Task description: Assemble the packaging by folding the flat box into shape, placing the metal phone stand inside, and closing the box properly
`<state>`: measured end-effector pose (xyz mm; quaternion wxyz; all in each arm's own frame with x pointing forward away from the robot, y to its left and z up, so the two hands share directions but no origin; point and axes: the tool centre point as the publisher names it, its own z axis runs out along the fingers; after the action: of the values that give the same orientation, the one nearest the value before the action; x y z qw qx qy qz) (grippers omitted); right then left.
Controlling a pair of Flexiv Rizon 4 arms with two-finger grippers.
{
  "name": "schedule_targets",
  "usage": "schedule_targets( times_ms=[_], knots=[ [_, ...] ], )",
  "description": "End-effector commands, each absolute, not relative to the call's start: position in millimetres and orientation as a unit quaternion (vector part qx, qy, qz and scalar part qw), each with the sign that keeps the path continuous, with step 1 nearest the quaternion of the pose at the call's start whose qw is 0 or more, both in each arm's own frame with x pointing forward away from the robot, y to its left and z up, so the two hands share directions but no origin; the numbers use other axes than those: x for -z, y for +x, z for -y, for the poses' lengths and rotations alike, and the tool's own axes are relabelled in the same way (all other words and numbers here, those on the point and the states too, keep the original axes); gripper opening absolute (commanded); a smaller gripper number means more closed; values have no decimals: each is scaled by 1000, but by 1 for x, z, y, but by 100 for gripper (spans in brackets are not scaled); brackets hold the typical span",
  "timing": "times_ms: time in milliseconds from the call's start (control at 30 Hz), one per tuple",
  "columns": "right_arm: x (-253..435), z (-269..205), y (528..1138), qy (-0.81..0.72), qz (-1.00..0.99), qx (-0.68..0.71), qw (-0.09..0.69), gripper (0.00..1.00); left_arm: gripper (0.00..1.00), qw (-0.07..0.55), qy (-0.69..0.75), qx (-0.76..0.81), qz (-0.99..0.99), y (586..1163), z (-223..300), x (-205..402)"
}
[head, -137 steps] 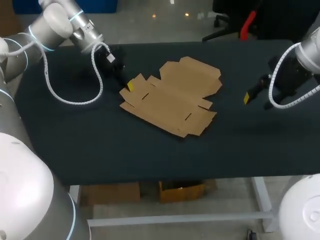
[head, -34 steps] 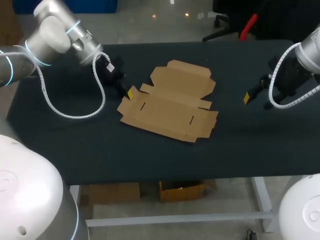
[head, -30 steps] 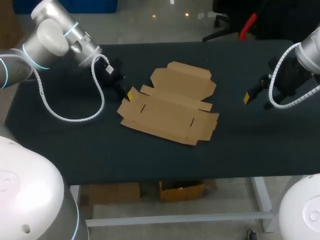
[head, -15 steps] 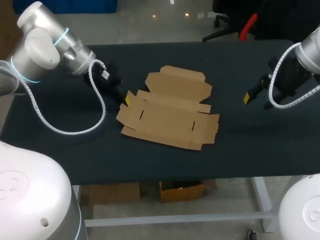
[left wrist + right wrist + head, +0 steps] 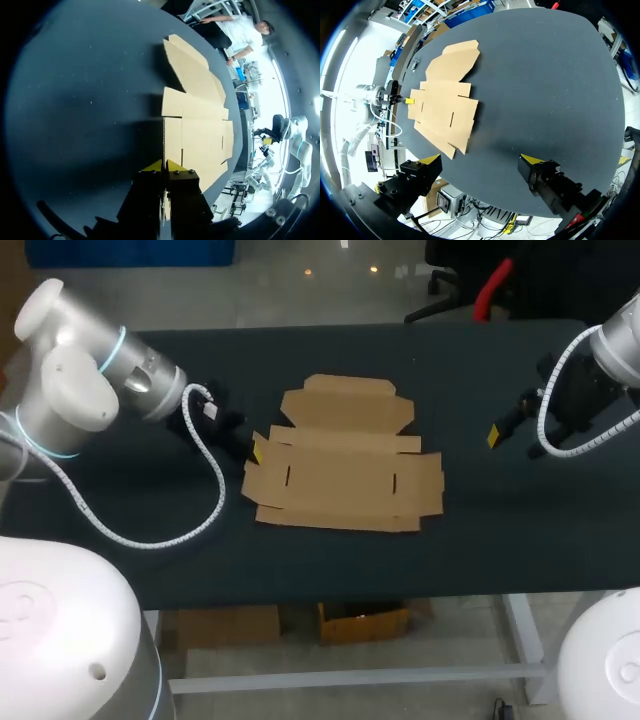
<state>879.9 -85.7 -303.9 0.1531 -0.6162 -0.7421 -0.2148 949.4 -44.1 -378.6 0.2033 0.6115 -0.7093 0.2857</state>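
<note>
While flat, box [image 5: 345,475] edge within left hand [image 5: 257,450]

The left end effector [image 5: 163,166] pinches an edge of the flat box [image 5: 197,130] on the table [image 5: 75,100].

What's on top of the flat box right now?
Nothing lies on the flat box; its top face is bare. The left gripper pinches its edge flap. The table beneath it is covered.
</note>
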Motion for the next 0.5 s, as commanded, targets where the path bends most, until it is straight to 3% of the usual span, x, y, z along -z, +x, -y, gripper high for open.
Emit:
schedule_targets(
  times_ms=[33,500],
  knots=[
    [303,87,880,-615,742,215,155,100,0,187,620,-312,695,945,43,378],
    [303,87,880,-615,742,215,155,100,0,232,618,-271,700,935,43,375]
  ],
)
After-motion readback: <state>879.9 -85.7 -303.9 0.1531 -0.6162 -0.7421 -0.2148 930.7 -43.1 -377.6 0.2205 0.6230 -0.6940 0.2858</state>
